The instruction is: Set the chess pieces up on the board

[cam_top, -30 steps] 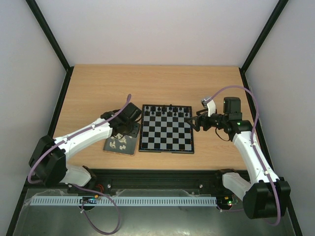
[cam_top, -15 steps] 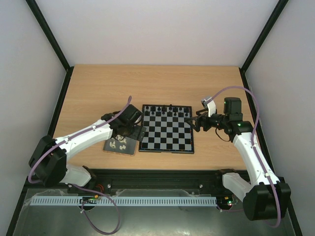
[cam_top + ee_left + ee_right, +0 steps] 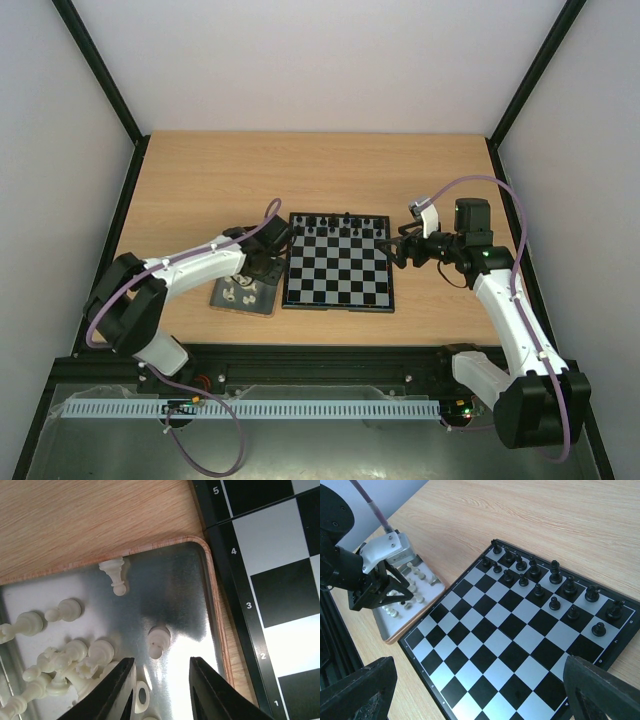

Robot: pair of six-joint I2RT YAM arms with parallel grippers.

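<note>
We show the left gripper (image 3: 161, 664) low over the tray (image 3: 190, 575), its fingers (image 3: 112, 690) slightly parted and pinching nothing, with one loose piece (image 3: 159, 641) just ahead of them. The chess pieces (image 3: 65, 662) lie heaped in this tray, just beside the board (image 3: 485, 650). We show the right gripper (image 3: 477, 680) spread wide above the board, where black figures (image 3: 555, 587) fill two rows.

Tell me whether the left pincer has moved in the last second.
Yes. The left pincer has shifted slightly right, toward the board's left rim, above the tray.
</note>
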